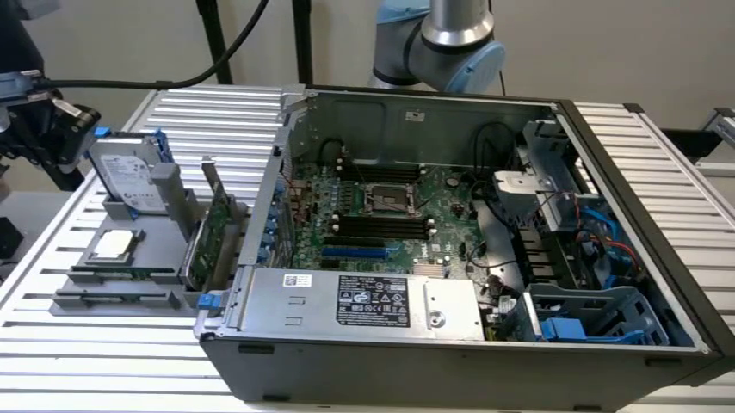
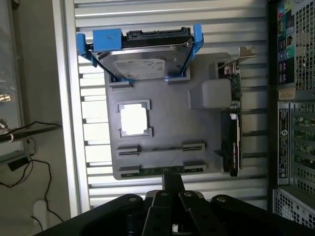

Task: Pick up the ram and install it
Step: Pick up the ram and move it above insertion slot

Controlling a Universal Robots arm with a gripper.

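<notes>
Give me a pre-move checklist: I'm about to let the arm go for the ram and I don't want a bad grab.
1. Ram seated in the grey tray, in the slot farthest from the hard drive: ok.
2. Gripper lined up with the ram's middle: ok, judging by the wrist view.
3. Gripper's height above the ram: still well above it.
4. Expansion card and hard drive apart from the ram: ok.
5. Case open on top: ok.
6. Black memory slots on the motherboard look empty: ok.
</notes>
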